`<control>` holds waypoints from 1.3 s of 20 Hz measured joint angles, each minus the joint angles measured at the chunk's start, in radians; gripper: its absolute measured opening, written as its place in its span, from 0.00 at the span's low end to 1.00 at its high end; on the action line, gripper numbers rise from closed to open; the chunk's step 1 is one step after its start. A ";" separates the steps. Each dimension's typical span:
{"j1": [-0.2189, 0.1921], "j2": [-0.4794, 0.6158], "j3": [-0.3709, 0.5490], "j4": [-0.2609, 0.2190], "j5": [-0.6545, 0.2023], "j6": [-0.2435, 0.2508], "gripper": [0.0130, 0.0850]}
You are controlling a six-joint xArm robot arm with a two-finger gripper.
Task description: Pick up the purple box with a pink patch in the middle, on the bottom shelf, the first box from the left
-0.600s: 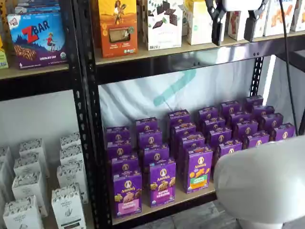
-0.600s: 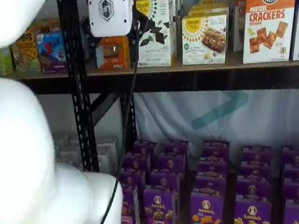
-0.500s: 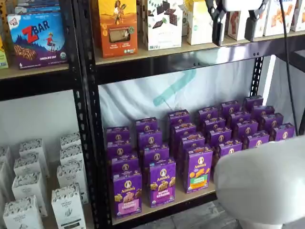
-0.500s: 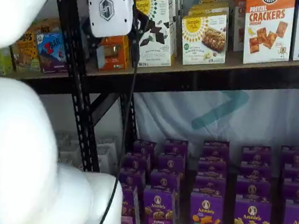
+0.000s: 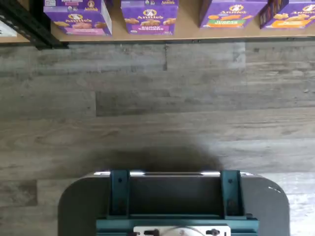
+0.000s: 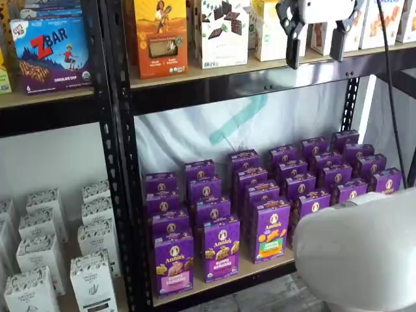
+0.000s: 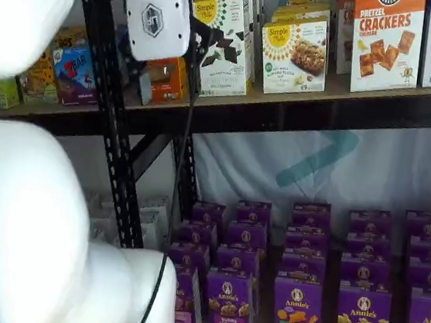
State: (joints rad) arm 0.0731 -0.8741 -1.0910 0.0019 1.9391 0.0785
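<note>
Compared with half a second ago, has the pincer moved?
Yes. In a shelf view the pincer has shifted slightly left and down against the upper shelf beam.

I see clear air above the purple box (image 6: 173, 263); black upright (image 6: 123, 195) crowds its left, neighbouring carton (image 6: 221, 249) touches right.

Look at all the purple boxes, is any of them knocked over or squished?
No. The purple boxes on the bottom shelf all stand upright in tidy rows, and none looks dented or spilled. The gripper hangs high above them, fingers apart, touching nothing.
</note>
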 joint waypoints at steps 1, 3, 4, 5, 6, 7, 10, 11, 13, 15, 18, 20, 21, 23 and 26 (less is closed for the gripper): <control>0.005 -0.005 0.013 0.003 -0.013 0.007 1.00; 0.027 -0.008 0.034 -0.004 -0.031 0.025 1.00; 0.039 -0.008 0.046 -0.011 -0.040 0.035 1.00; 0.050 -0.009 0.058 -0.017 -0.050 0.044 1.00; 0.055 -0.009 0.070 -0.019 -0.060 0.050 1.00; 0.057 -0.011 0.084 -0.018 -0.073 0.053 1.00; 0.054 -0.013 0.126 -0.006 -0.111 0.055 1.00; 0.051 -0.013 0.140 0.000 -0.124 0.054 1.00; 0.048 -0.013 0.171 0.008 -0.152 0.053 1.00; 0.047 -0.017 0.213 0.017 -0.194 0.053 1.00; 0.045 -0.012 0.269 0.033 -0.244 0.053 1.00; 0.053 -0.005 0.310 0.034 -0.278 0.060 1.00; 0.056 -0.003 0.332 0.037 -0.298 0.062 1.00; 0.064 0.000 0.379 0.042 -0.345 0.069 1.00; 0.079 0.004 0.448 0.040 -0.423 0.082 1.00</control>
State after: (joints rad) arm 0.1521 -0.8698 -0.6433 0.0415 1.5160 0.1602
